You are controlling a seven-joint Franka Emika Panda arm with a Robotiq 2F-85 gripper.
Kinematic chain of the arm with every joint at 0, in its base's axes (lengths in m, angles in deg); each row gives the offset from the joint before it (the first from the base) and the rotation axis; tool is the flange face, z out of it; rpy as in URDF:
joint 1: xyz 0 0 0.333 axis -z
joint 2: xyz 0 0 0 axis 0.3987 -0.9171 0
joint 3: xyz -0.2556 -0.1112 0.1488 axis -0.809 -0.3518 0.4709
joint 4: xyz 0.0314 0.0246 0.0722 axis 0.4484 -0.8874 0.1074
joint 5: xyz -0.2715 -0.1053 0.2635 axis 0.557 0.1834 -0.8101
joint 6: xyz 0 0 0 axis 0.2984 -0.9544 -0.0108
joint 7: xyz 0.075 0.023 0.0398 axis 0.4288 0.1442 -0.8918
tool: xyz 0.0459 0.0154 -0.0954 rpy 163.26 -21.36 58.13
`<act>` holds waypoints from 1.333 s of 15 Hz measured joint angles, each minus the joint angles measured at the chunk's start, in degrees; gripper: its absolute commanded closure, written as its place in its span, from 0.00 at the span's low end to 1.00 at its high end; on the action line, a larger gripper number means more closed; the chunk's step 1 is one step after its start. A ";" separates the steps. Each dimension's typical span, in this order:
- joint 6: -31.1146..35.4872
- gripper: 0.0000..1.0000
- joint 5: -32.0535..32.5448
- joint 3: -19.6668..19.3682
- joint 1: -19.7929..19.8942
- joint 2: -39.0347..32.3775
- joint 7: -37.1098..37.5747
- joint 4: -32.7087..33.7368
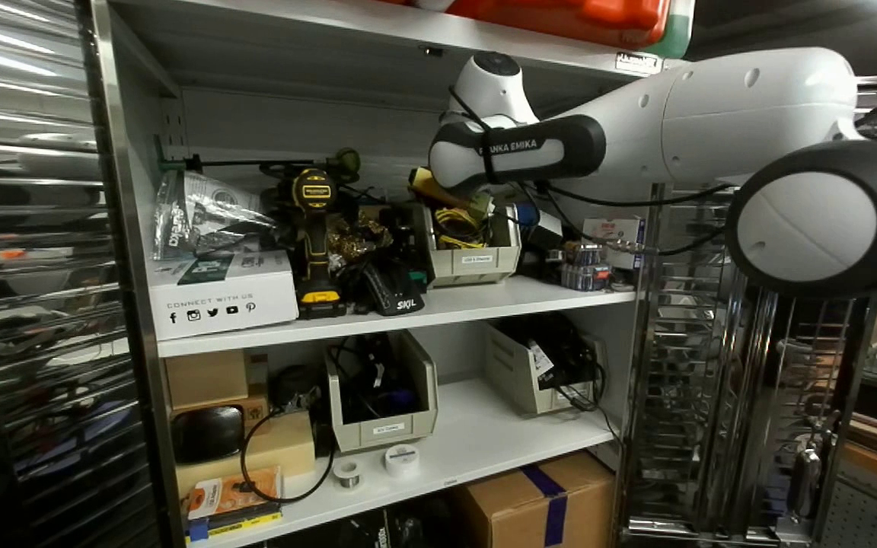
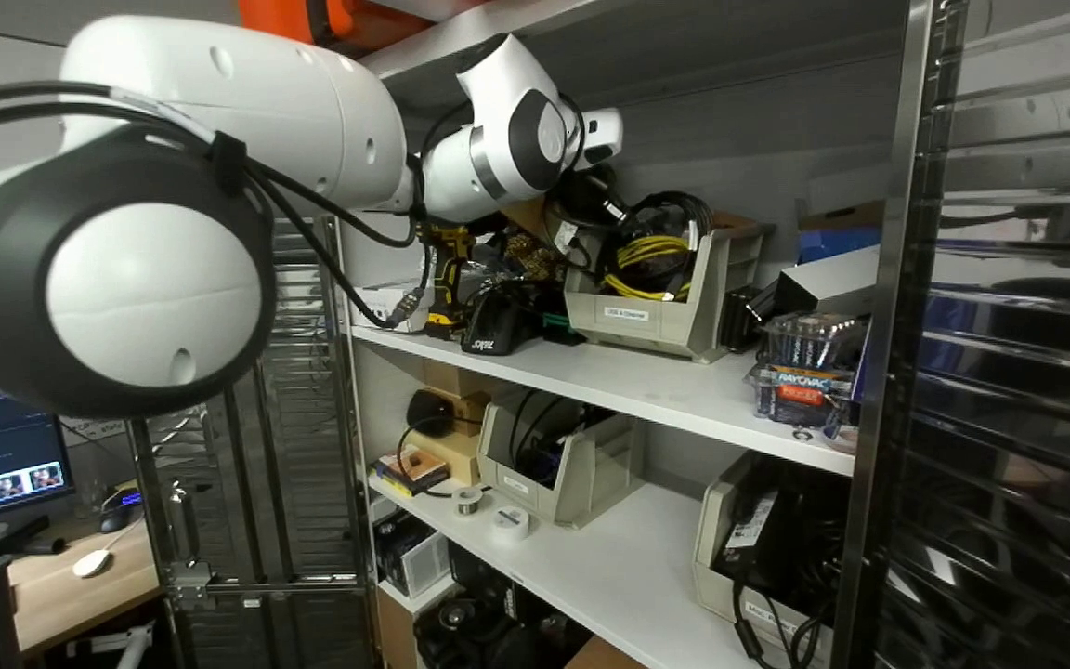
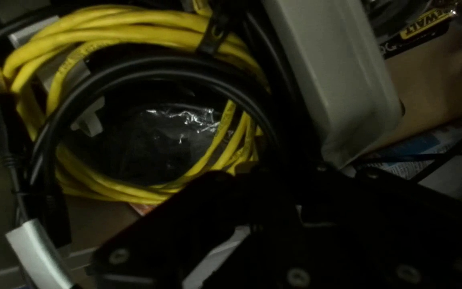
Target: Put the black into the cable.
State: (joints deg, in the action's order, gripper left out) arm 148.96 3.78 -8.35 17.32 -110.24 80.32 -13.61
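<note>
One black cable loop (image 3: 155,66) and one yellow cable coil (image 3: 150,36) are sitting right by the gripper (image 3: 283,172), tbh too dark to say if it's gripping.

Black cable (image 3: 155,66) in round loops across yellow coil (image 3: 142,35)

Left to right in both exterior views, a box (image 1: 219,304), a drill (image 1: 315,228), a bin (image 1: 446,269) of cables (image 1: 460,227) and batteries (image 1: 585,275) stand on the upper shelf (image 1: 484,301). The lower shelf (image 1: 476,438) carries a left-hand bin (image 1: 366,438), with a spool (image 1: 347,476) and a roll (image 1: 402,463) before it, and a right-hand bin (image 1: 513,374); a carton (image 1: 515,510) sits beneath that shelf.
</note>
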 measured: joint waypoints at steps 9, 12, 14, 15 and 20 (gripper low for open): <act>-4.29 0.01 1.76 0.61 0.87 -1.09 -5.59 2.34; -4.15 0.00 6.79 -1.01 -0.18 -0.76 -5.69 2.08; -3.72 0.00 10.84 -2.16 -1.35 -0.15 -5.73 1.33; -3.27 0.00 12.88 -2.63 -2.01 0.49 -5.73 0.59; 2.68 0.00 24.07 -4.06 -6.75 6.17 -5.76 -6.51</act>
State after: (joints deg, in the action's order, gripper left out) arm 151.63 27.85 -12.41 10.57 -104.07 74.57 -20.12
